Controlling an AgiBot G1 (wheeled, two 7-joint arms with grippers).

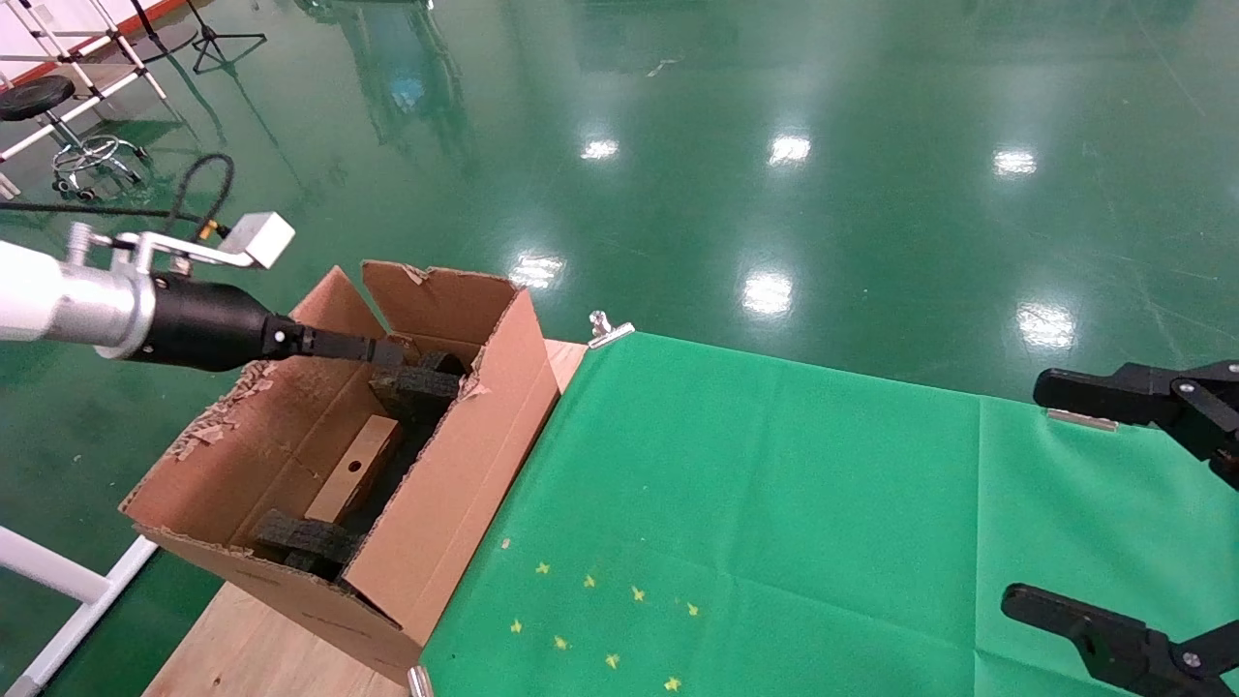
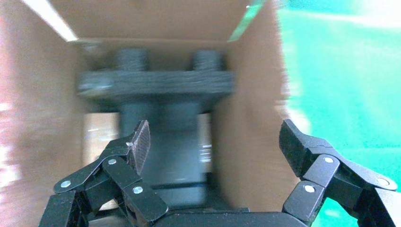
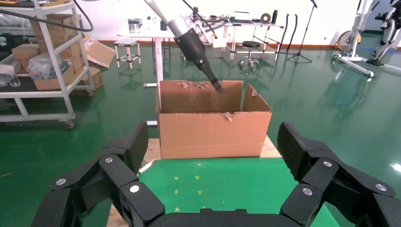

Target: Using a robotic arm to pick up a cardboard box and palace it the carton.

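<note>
Placement looks finished: the cardboard box (image 1: 354, 468) lies inside the carton (image 1: 455, 484), and the left gripper (image 2: 213, 146) is spread wide, holding nothing.

I see a brown carton (image 1: 455, 484) holding black foam (image 1: 305, 539), beside a green cloth (image 1: 774, 503) with yellow stars (image 1: 590, 581).

Cardboard box lying inside the carton, our left arm reaching in over it.

We see the slim brown cardboard box (image 1: 354, 469) with its round hole facing up, lying tilted between black foam pieces in the carton (image 1: 455, 503), a large brown one with ragged flaps standing open at the table's left end. Our robotic arm (image 1: 116, 310), white with a black gripper body, points over the carton's rim, its left gripper (image 2: 213, 142) spread wide and empty.
</note>
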